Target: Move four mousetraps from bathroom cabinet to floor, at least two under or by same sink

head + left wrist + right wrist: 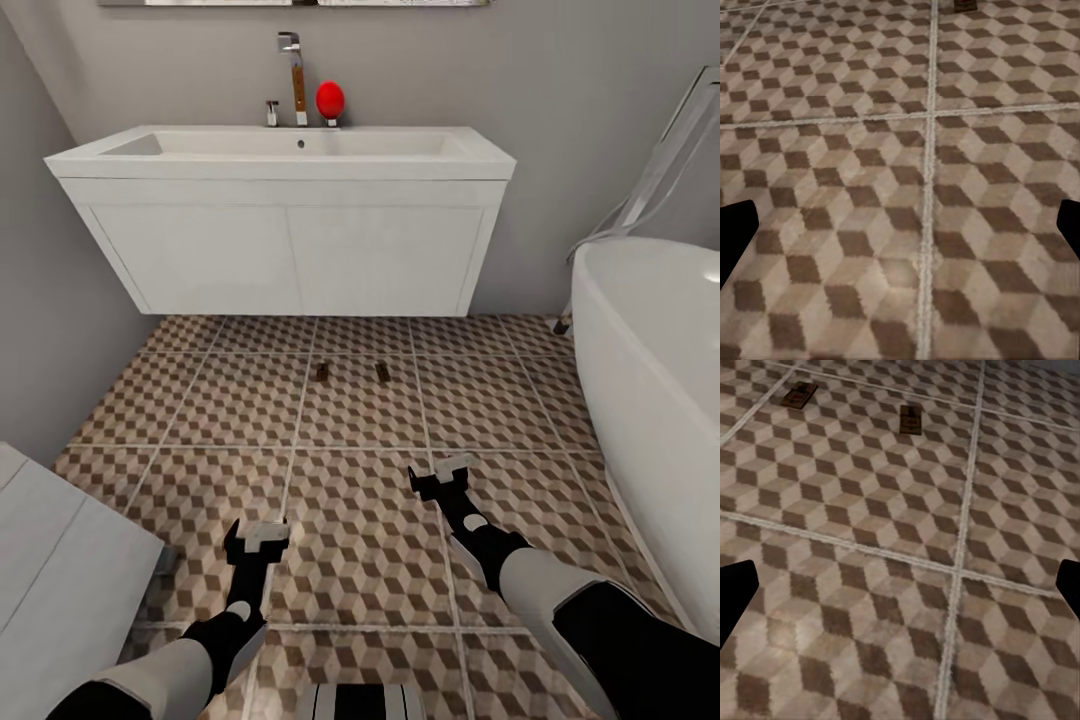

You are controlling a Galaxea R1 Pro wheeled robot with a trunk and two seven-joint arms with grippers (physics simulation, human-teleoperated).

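Two mousetraps (322,372) (382,371) lie side by side on the bathroom floor (360,500), just in front of the white vanity under the bathroom sink (290,150). The right wrist view shows both mousetraps (799,394) (910,419) ahead on the tiles; the left wrist view catches the edge of one mousetrap (964,4). My left gripper (257,535) (900,232) and right gripper (440,475) (900,592) hang low over the tiles, well short of the traps. Both are open and hold nothing. The cabinet is in view.
A white bathtub (650,400) fills the right side. A pale boxy unit (60,580) stands at the near left against the grey wall. On the sink's back edge stand a chrome tap (293,80) and a red ball-shaped object (330,100).
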